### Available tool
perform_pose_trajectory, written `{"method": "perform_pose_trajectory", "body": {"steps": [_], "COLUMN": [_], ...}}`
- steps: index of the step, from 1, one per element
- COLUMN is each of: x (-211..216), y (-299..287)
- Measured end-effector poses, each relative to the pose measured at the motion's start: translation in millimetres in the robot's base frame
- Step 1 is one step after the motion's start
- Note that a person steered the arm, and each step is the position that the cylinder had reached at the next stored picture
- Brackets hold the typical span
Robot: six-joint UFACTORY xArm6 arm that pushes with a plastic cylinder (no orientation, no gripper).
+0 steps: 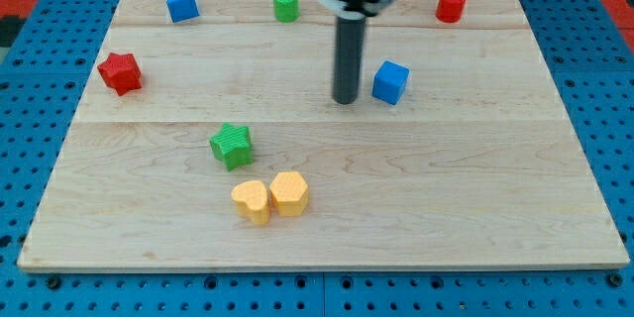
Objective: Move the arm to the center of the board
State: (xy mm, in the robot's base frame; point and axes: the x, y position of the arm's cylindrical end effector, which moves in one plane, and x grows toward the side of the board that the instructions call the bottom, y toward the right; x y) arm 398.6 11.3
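My tip [345, 100] rests on the wooden board [446, 188] a little above its middle. The rod rises straight to the arm's body at the view's top. A blue cube [390, 81] lies just to the tip's right, a small gap apart. A green star [232, 146] lies to the lower left of the tip. Two yellow blocks, one heart-shaped [251, 200] and one hexagonal [289, 193], touch each other below the star.
A red star [120, 72] sits near the board's left edge. Along the top edge lie a blue block [181, 4], a green cylinder [286, 4] and a red cylinder [451, 5]. A blue pegboard table [30, 109] surrounds the board.
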Motion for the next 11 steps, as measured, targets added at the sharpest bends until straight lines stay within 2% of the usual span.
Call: {"method": "perform_pose_trajectory", "body": {"steps": [1, 2, 3, 4, 5, 8, 9, 11], "x": [-13, -13, -13, -13, 7, 12, 12, 10], "y": [12, 95, 115, 59, 37, -33, -47, -26]}}
